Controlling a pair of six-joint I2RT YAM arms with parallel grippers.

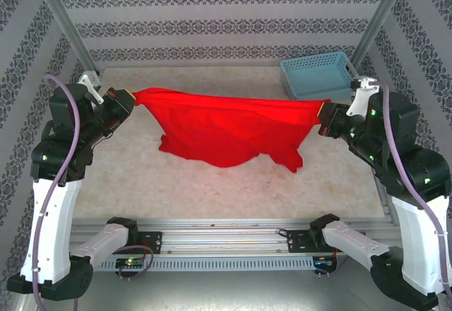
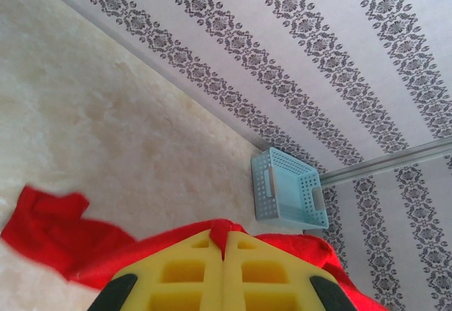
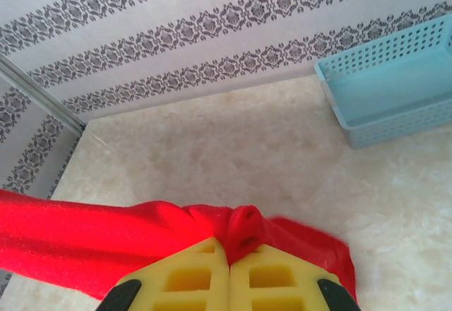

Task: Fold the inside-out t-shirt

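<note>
Item: inside-out t-shirt (image 1: 226, 131), long axis left-to-right, strung between left gripper (image 1: 131, 100) and right gripper (image 1: 322, 114) (both clamped tight on its ends), middle sagging nearward.

- The walls (image 1: 226, 14) are white, with rows of small dark flower shapes running in stripes.
- The table (image 1: 212, 184) top is pale cream, like stone, with faint cloudy marks.
- Two shiny metal poles (image 1: 60, 14) lean up at the back corners.
- A light blue basket (image 1: 318, 74) with lots of holes sits at the table's far right corner.
- The light is bright and soft.
</note>
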